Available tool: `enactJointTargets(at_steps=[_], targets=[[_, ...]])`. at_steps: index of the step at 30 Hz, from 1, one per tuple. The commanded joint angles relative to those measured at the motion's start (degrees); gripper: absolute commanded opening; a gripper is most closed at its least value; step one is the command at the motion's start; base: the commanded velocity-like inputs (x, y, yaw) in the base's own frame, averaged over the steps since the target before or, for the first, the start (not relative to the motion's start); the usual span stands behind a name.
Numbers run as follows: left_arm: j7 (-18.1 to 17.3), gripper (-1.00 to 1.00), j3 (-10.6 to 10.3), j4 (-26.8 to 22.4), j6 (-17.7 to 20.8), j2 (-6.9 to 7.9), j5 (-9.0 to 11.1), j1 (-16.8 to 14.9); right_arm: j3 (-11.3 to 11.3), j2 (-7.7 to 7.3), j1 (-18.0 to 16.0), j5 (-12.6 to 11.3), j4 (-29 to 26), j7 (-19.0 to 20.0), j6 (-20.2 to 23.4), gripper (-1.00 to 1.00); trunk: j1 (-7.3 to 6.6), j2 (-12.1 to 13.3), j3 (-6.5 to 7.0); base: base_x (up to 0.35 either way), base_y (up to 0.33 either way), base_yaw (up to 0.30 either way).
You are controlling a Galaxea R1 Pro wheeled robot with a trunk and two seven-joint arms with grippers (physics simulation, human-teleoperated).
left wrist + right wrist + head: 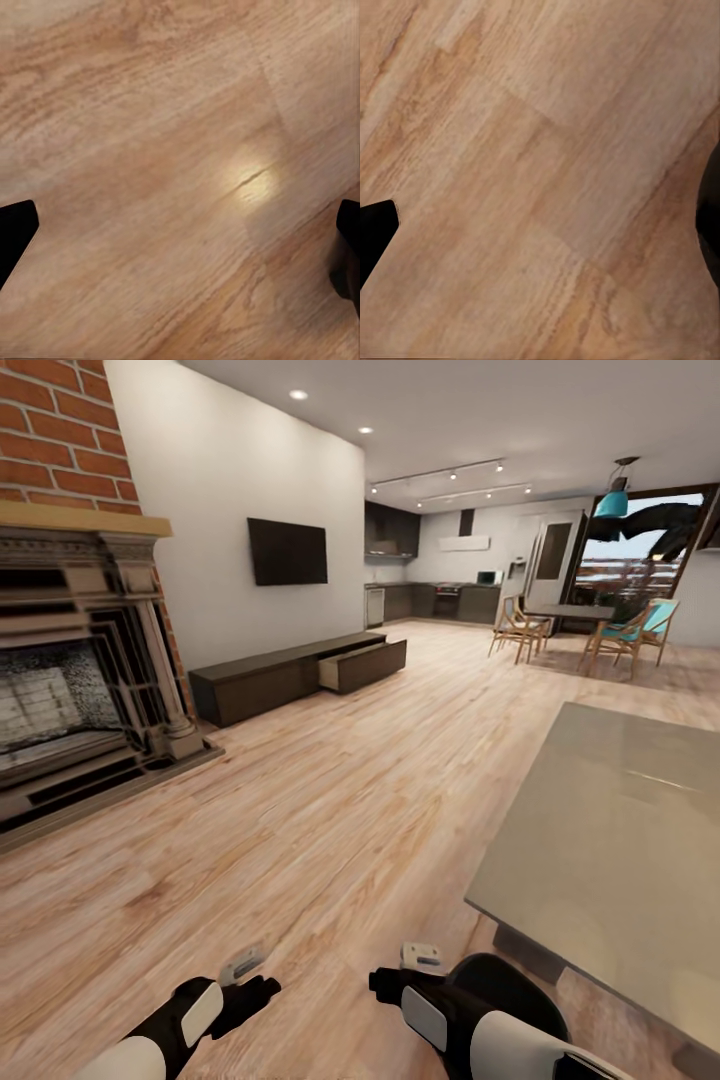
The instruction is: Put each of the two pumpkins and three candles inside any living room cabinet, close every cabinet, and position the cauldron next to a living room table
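Note:
The long low dark-brown cabinet stands against the white wall at the far left, and its right-hand drawer is pulled out. The glossy grey table fills the right side, close to me. My left gripper and right gripper hang low over the wood floor, both open with nothing between the fingers. A black rounded shape sits behind my right forearm by the table's near corner; I cannot tell if it is the cauldron or part of the arm. Pumpkins and candles are out of view.
A brick fireplace with a raised hearth juts out at the left. A dark TV hangs above the cabinet. Dining chairs and a kitchen lie at the far end. Wide wood floor runs between fireplace and table.

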Motion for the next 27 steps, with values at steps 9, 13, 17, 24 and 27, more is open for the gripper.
enactJointTargets(at_steps=[9,13,17,24,27], targets=[[-0.1,1.0,-0.05,-0.06,0.26,0.02,0.13,-0.02,0.39,-0.02,-0.05,-0.15,-0.12,-0.39,0.22,1.0,-0.01,-0.02,-0.59,0.002,0.006,0.215],[-0.08,1.0,-0.05,-0.06,0.26,0.04,0.13,-0.02,0.41,-0.02,-0.05,-0.15,-0.12,-0.39,0.15,1.0,-0.01,-0.02,-0.83,0.084,0.095,0.216],[-0.1,1.0,-0.05,-0.06,0.26,0.1,0.13,-0.02,0.41,-0.02,-0.01,-0.14,-0.14,-0.29,0.13,1.0,-0.01,-0.02,-1.07,0.16,0.166,0.216],[-0.16,1.0,-0.05,-0.06,0.26,0.11,0.13,-0.02,0.41,-0.02,0.19,-0.31,-0.13,-0.05,-2.43,1.0,-0.01,-0.02,-1.49,0.202,0.233,0.215],[-0.19,1.0,-0.05,-0.06,0.26,0.11,0.13,-0.02,0.42,-0.02,0.19,-0.14,-0.14,-0.16,-2.62,1.0,-0.01,-0.02,-1.64,0.186,0.278,0.16]])
